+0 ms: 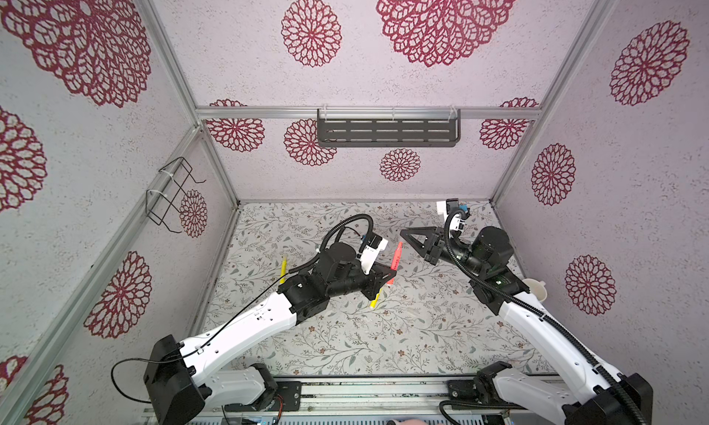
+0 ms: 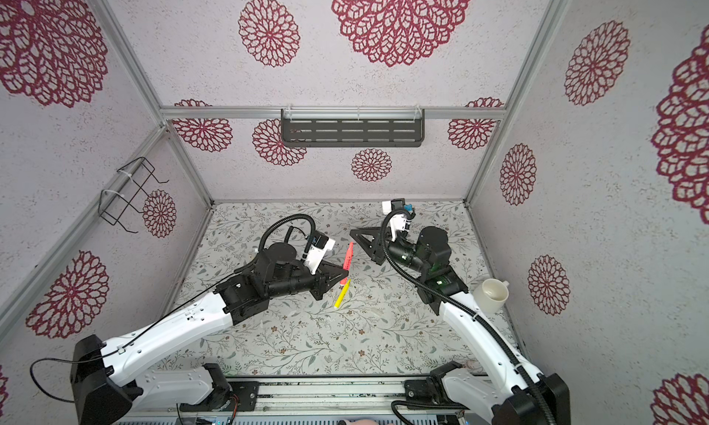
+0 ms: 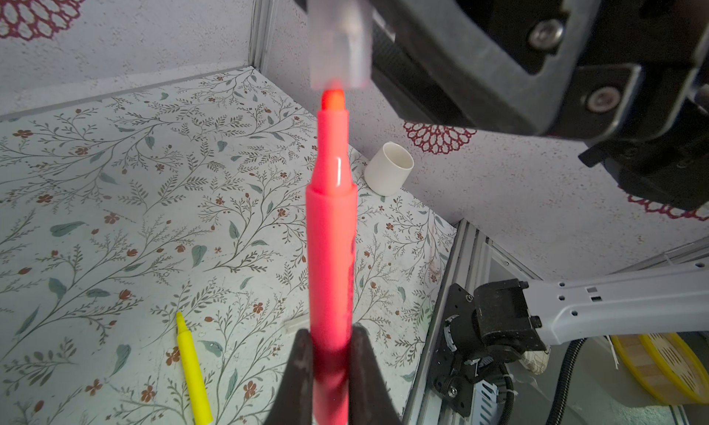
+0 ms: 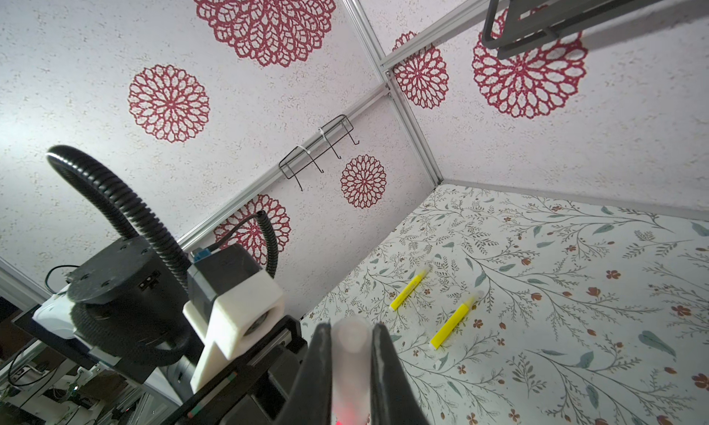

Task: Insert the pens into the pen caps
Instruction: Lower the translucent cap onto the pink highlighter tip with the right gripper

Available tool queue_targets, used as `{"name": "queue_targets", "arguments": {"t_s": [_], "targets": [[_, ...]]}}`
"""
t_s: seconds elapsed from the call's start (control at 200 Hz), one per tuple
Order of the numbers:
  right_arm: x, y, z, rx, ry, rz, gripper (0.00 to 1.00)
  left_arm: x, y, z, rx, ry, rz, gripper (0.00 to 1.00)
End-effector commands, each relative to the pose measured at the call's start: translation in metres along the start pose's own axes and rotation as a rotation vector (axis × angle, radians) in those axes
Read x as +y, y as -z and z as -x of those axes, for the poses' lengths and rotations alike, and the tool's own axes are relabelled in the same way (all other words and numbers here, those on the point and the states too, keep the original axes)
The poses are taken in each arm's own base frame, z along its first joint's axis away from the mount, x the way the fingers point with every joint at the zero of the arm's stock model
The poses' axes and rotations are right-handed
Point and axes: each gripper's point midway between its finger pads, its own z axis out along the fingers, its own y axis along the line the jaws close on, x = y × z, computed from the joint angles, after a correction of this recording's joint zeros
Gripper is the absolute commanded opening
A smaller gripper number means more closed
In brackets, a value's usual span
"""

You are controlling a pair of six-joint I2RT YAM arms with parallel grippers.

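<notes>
Right now the left gripper (image 3: 332, 346) is clamped tight on the rear end of the red pen (image 3: 332, 250). The right gripper (image 4: 351, 335) is closed just as firmly on a clear cap (image 3: 339, 39). Both are raised over the middle of the table (image 1: 345, 346), a little toward the far side. The pen's tip is right at the cap's mouth, and I cannot tell whether it has gone in yet.

The likeliest trouble is a push that is off-axis. In the left wrist view the tip looks slightly to one side of the cap's centre. It could catch the rim rather than slide in. The pen is held far from its tip, so any side load has a long lever and could swing the pen in the jaws or drive it back through them.

The cap is the weaker hold. It is short and smooth and pinched across its walls, so a hard shove may twist it or pop it out. It would then fall near the yellow pen (image 1: 374, 300) lying just near of the left gripper, where a clear piece would be hard to find on the floral pattern. The pinch might also squash the mouth enough to block the pen, though that cannot be seen from here.
</notes>
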Motion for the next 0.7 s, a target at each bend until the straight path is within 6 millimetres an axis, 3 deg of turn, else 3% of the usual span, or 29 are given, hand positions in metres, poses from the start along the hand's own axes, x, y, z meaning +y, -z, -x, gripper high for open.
{"name": "queue_targets", "arguments": {"t_s": [0.0, 0.18, 0.695], "targets": [[0.015, 0.005, 0.018, -0.06, 0.075, 0.016, 0.0, -0.002, 0.0, 0.013, -0.028, 0.004, -0.007, 0.0], [0.015, 0.003, 0.017, -0.061, 0.064, 0.028, 0.0, -0.001, 0.001, 0.015, -0.038, 0.003, -0.003, 0.0], [0.013, -0.002, -0.013, -0.041, -0.001, 0.042, 0.0, 0.008, 0.002, 0.022, -0.067, 0.008, 0.053, 0.0]]}}
